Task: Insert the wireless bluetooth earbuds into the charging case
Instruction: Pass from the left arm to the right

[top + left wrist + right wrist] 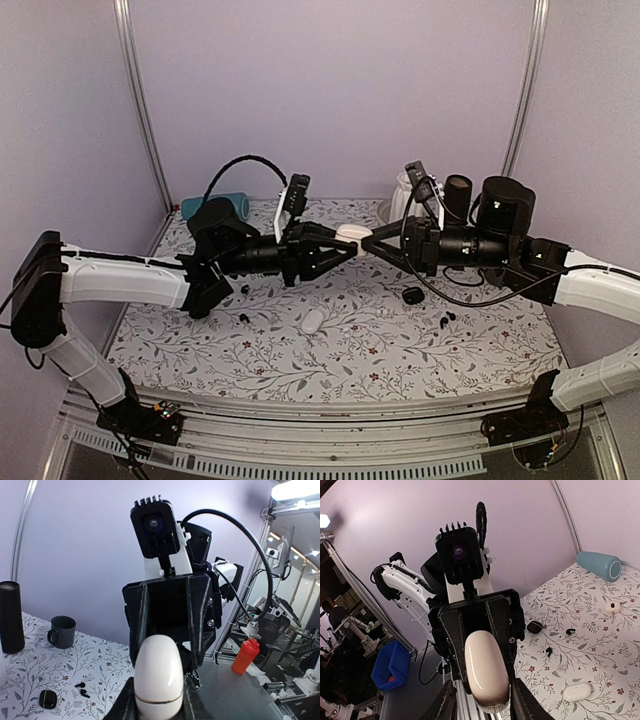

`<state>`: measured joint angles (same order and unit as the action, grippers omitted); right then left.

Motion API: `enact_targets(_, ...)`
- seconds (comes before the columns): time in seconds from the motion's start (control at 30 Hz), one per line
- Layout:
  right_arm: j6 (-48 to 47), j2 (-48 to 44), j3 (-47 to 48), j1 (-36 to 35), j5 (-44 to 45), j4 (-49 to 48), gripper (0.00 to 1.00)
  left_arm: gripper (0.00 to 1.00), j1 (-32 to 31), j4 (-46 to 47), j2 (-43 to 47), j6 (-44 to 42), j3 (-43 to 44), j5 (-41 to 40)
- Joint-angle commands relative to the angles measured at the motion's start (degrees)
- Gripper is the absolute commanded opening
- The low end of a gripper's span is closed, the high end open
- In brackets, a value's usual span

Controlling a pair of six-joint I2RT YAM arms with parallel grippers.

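Note:
A glossy white pebble-shaped charging case (352, 236), lid shut, hangs in mid-air above the table's middle between both grippers. My left gripper (346, 246) is shut on one end of it; in the left wrist view the case (158, 677) fills the space between my fingers. My right gripper (369, 245) straddles the other end; in the right wrist view slim gaps show beside the case (487, 667). Tiny black earbuds (445, 318) lie on the table at the right, also in the left wrist view (81, 689). Another pair (570, 631) lies at the left.
A second white case (313, 320) and a black case (412, 295) lie on the floral cloth. A teal speaker (215, 205) is at the back left. A white jug (402, 195), a black cylinder (458, 195) and a dark mug (62, 631) are at the back right.

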<state>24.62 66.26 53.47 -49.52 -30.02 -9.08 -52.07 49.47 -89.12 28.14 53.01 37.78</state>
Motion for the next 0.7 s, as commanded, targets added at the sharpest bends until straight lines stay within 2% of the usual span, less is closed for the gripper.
enact_targets(0.0, -0.06, -0.18, -1.32, -0.40, 1.83, -2.74, 0.34, 0.00, 0.81, 3.52, -1.17, 3.60, 1.66, 2.19)
enact_targets(0.23, 1.45, -0.09, -2.35, -0.39, 1.80, -4.62, 0.27, 0.00, 1.06, 3.52, -1.88, 4.42, 1.70, 2.41)
enact_targets(0.33, 2.12, 0.10, -2.64, -0.39, 2.01, -5.41, 0.21, 0.03, 1.05, 3.51, -2.17, 4.71, 1.66, 2.65)
enact_targets(0.4, 2.80, 0.08, -2.99, -0.42, 2.72, -5.88, 0.13, 0.06, 1.17, 3.48, -2.28, 4.73, 1.70, 2.73)
enact_targets(0.47, 3.42, -0.14, -3.27, -0.34, 3.68, -6.24, 0.08, 0.13, 1.28, 3.23, -2.24, 4.65, 1.65, 2.59)
enact_targets(0.67, 4.94, -1.56, -4.59, -0.37, 7.94, -6.47, 0.04, 0.51, 2.09, 1.95, -1.51, 4.19, 0.61, 1.08)
